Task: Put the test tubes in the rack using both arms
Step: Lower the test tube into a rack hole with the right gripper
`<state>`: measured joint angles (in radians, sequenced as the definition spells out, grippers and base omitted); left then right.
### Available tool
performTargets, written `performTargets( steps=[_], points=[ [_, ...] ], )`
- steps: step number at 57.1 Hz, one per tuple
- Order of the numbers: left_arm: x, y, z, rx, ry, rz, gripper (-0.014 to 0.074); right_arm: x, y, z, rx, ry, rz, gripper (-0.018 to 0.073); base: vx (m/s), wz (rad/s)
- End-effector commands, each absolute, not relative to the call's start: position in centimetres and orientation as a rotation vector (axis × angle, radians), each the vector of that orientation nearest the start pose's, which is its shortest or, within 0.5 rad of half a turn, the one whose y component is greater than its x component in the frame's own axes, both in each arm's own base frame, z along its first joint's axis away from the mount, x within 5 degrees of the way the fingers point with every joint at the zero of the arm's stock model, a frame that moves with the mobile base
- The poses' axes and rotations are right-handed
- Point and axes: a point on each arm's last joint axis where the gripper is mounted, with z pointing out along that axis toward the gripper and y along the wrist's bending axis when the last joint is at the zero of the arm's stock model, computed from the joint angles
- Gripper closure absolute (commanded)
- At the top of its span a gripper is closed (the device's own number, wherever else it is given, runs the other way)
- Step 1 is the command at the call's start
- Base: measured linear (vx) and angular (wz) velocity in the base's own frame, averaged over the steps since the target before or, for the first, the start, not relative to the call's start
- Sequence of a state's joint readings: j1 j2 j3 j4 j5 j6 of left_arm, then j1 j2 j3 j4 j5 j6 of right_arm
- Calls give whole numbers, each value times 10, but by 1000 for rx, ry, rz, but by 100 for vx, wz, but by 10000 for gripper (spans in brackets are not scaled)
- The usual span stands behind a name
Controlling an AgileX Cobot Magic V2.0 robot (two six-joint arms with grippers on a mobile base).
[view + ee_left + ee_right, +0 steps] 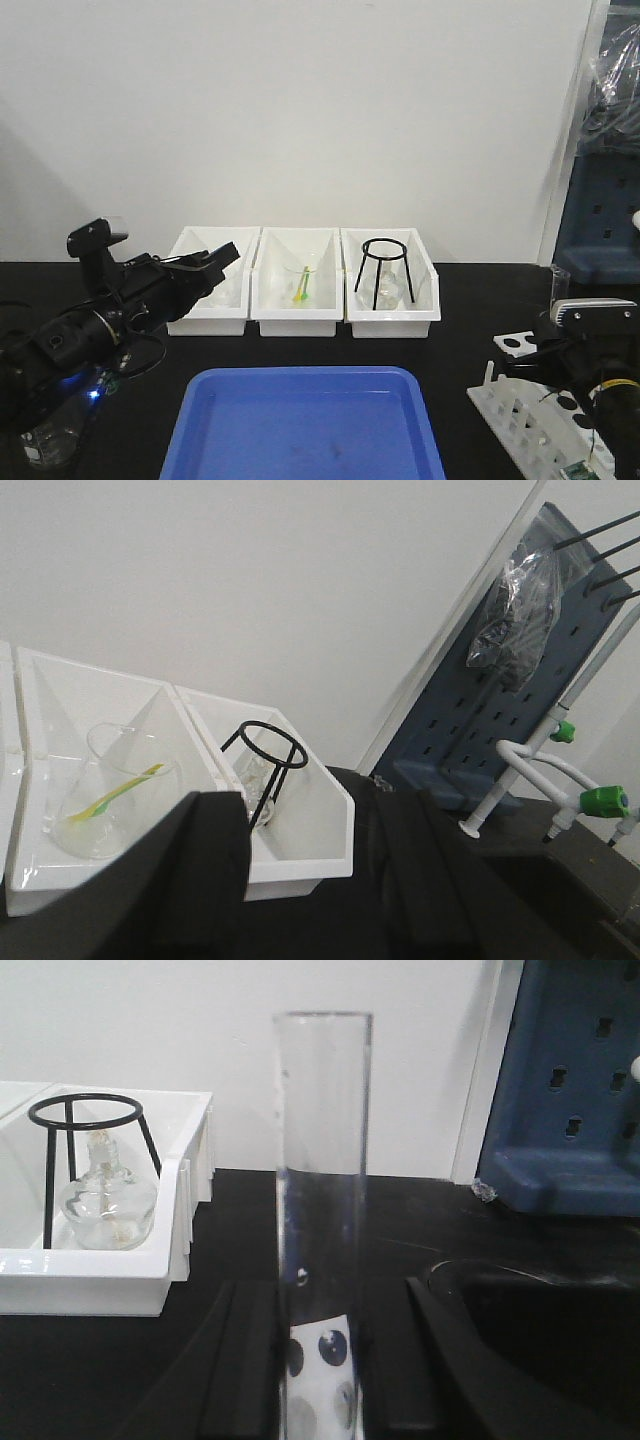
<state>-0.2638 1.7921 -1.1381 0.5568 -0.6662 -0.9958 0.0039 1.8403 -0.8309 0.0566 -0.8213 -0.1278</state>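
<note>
Within right claw [320, 1360], tube [322, 1160] upright

Test tube [322, 1160]: clear, glossy glass
Rack [525, 425]: white plastic
Bins [297, 325]: glossy white plastic
Tray [310, 430]: smooth blue plastic
Tabletop [480, 320]: matt black

Open black tabletop [320, 352] between bins [297, 326] and blue tray [310, 430] (rack [510, 410] apparently far right).

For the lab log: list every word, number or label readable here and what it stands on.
None can be read. The test tube in the right tool is clear and unprinted; the white bins, blue tray and rack show no print.
Any markings on the glass beaker at lower left are too blurred to read.
</note>
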Motion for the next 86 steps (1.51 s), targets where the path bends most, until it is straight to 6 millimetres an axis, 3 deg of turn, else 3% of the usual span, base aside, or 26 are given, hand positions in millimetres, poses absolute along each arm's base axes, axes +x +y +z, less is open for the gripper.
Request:
performTargets(
  steps=[1, 12, 25, 58, 86],
  points=[
    [381, -134, 311, 67, 1472, -937, 161, 368, -4, 212, -32, 1487, -106, 565, 0, 0],
    [382, -135, 308, 66, 1477, -938, 161, 348, -6, 177, -18, 1428, -136, 565, 0, 0],
    [383, -136, 305, 90, 1487, -932, 161, 344, -7, 150, -6, 1470, -138, 565, 0, 0],
    [382, -137, 304, 120, 1496, -923, 161, 341, -10, 171, 41, 1496, -131, 565, 0, 0],
    [382, -137, 304, 120, 1496, -923, 161, 356, -11, 180, 40, 1506, -142, 565, 0, 0]
  ],
)
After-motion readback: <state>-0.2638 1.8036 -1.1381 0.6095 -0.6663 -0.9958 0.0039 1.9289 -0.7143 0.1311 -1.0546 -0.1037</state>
